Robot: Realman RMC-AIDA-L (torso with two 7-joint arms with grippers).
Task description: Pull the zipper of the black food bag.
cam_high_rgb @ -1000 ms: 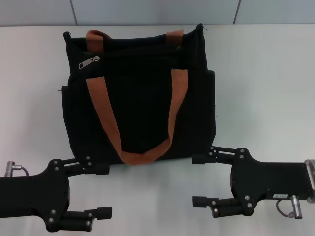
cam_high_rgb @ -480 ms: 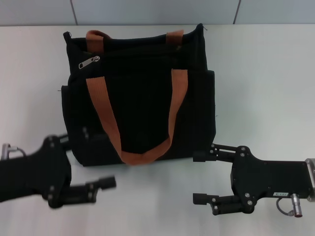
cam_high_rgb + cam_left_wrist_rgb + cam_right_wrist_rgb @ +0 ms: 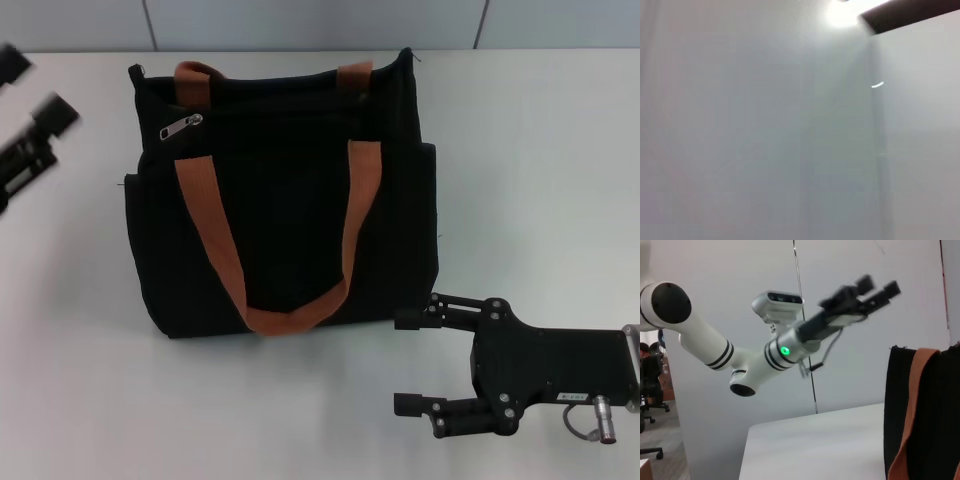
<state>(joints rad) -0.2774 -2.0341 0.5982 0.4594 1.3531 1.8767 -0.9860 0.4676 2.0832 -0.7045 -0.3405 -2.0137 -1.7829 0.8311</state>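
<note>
Standing upright on the white desk [image 3: 540,180], the black food bag [image 3: 285,215] was a squarish fabric tote with two orange-brown webbing handles, one looped across its face and the other folded at the far edge. The zipper [image 3: 181,127], a small silver teardrop pull, sat near the bag's far-left corner, its long axis slanting up toward the right along a dark zip line that ran rightward across the far part of the bag. The left pincer [image 3: 35,110] was raised at the far-left edge of the head view, its two black fingers apart, left of the pull and slightly farther back, with bare desk between them; the right wrist view showed it lifted high over the desk. That arm looked much the nearer to the pull, so the reach would likely go rightward and down. The right pincer [image 3: 415,362] sat on the near right, fingers spread wide, its upper fingertip just beside the bag's near-right corner and well apart from the pull. Soft cloth would probably give under a tug, while the metal tab looked thin and slippery to pinch.
</note>
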